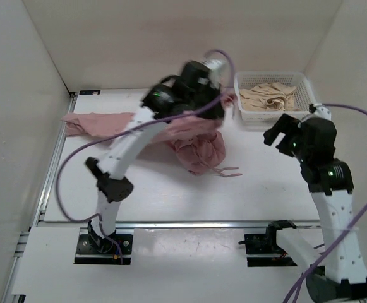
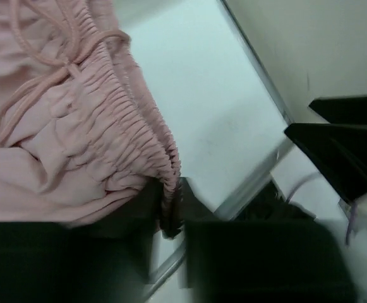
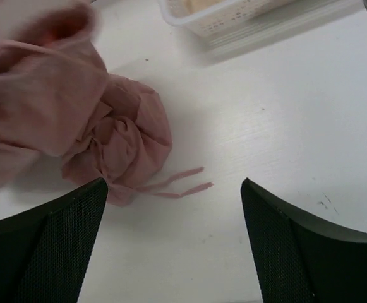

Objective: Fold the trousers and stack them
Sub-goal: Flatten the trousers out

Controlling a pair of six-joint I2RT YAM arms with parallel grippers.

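The dusty-pink trousers [image 1: 196, 142] lie bunched mid-table, with one leg trailing to the far left [image 1: 85, 123]. My left gripper [image 1: 218, 106] holds part of them raised near the back. In the left wrist view the gathered waistband [image 2: 132, 126] and drawstring hang down, and the left gripper [image 2: 170, 211] is shut on the waistband's edge. My right gripper [image 1: 276, 134] hovers to the right of the heap. In the right wrist view it [image 3: 174, 184] stands open above the table, the bunched trousers [image 3: 123, 136] and two loose drawstring ends [image 3: 183, 180] just ahead to its left.
A white mesh basket [image 1: 246, 113] holding beige cloth [image 1: 268, 98] stands at the back right; its rim [image 3: 234, 25] shows in the right wrist view. White walls enclose the table [image 1: 265, 189] on three sides. A metal rail [image 1: 50, 164] runs along the left edge.
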